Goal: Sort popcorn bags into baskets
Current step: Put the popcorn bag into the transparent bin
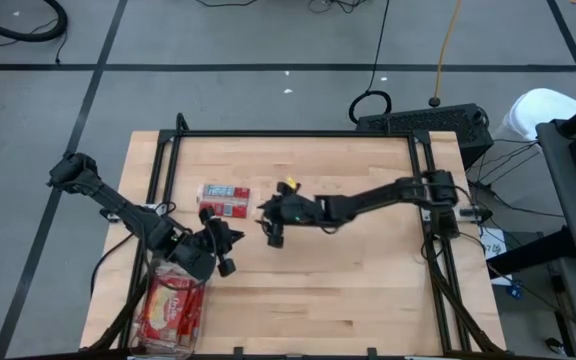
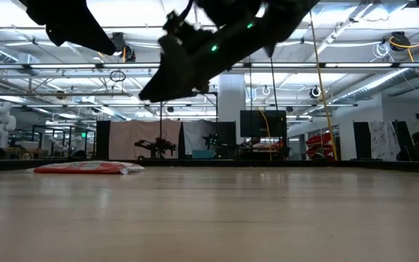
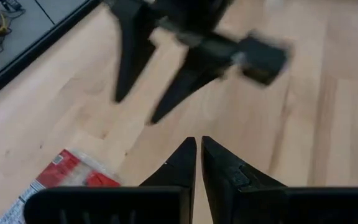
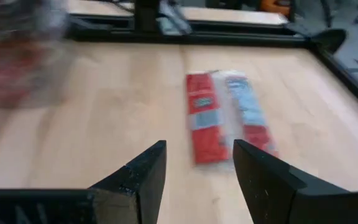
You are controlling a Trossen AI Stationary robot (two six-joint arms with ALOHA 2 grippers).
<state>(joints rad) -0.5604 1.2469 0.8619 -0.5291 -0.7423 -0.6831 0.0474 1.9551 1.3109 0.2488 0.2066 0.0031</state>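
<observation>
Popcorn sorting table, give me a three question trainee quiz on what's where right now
1. True or false: the flat red popcorn packet lying loose on the wooden table is inside the see-through plastic bin.
2. Which hand has its fingers apart: the left hand or the right hand?
3. Fill in: the bin holds ___ packets. A) red B) green

Key:
1. False; it lies flat on the table, apart from the bin.
2. The right hand, pointed toward the loose packet.
3. A
</observation>
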